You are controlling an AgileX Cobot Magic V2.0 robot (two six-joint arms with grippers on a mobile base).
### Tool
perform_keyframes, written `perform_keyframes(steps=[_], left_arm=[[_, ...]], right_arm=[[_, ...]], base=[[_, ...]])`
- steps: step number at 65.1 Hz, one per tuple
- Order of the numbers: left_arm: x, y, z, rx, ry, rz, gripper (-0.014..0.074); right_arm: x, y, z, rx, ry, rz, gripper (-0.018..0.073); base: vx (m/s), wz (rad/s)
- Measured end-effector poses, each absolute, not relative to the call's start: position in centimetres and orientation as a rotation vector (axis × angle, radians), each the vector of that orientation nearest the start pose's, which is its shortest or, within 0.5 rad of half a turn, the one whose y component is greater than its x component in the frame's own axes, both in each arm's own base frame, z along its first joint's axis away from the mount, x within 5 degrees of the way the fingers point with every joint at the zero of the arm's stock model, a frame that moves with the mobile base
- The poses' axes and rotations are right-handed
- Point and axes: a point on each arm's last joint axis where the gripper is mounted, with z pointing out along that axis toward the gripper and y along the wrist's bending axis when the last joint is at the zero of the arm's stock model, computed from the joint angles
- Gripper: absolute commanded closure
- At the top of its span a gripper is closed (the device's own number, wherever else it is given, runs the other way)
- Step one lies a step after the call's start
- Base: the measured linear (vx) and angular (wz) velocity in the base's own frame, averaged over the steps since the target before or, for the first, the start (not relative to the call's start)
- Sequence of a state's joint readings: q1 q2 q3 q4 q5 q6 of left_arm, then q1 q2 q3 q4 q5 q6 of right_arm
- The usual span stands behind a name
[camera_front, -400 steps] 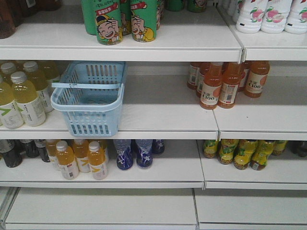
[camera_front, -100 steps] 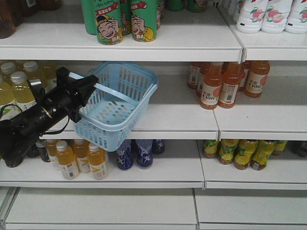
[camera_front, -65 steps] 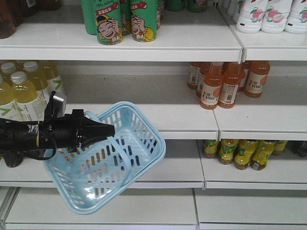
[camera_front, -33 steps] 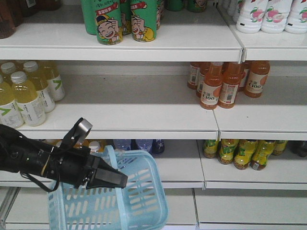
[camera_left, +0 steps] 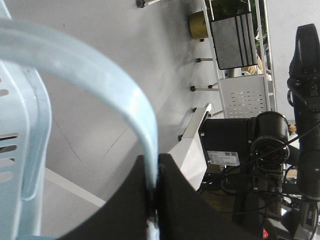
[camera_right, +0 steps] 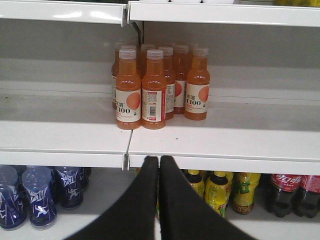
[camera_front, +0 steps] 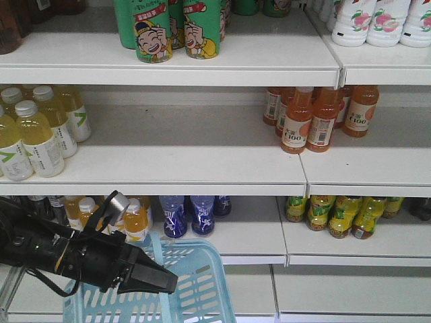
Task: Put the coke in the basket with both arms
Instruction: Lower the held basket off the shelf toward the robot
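Note:
The light blue basket [camera_front: 202, 291] hangs low at the bottom left of the front view, in front of the lowest shelves. My left gripper [camera_front: 170, 282] reaches in from the left and is shut on its handle. In the left wrist view the curved handle [camera_left: 102, 75] runs down between the two black fingers of that gripper [camera_left: 156, 167], and the basket's wall [camera_left: 25, 130] is at the left edge. My right gripper [camera_right: 159, 162] is shut with nothing in it, pointing at the shelf edge below the orange bottles. The coke is in the right wrist view.
Orange juice bottles [camera_right: 155, 85] stand on the middle shelf at the right [camera_front: 316, 118]. Pale yellow drinks [camera_front: 37, 131] fill its left end. Green cans [camera_front: 176, 27] stand above. Blue bottles [camera_front: 190, 214], yellow-green bottles [camera_right: 217, 192] and dark red-label cola bottles [camera_right: 287, 192] stand on the lower shelf.
The left gripper took the basket's handle on the middle shelf, pulled the basket off and carried it down. In the last half second it sank a little lower.

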State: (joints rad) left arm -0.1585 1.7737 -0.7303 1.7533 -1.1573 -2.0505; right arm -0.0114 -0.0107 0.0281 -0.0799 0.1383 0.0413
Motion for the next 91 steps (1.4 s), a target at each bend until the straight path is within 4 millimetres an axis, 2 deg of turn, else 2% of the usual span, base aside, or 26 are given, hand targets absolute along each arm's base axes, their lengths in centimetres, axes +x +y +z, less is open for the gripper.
perform_keyframes(steps=[19,91], left_arm=[[24.2,-13.9,16.2,0.4,2.566,-1.669,0.0603],[24.3,-13.8,16.2,0.406,2.561,-1.664,0.0603]], right_arm=[[5.7,-0.2,19.2,-0.013,1.639,-0.047,0.0568],[5.7,-0.2,19.2,-0.013,1.639,-0.047,0.0568]], base=[[0.0,0.0],[0.0,-0.01]])
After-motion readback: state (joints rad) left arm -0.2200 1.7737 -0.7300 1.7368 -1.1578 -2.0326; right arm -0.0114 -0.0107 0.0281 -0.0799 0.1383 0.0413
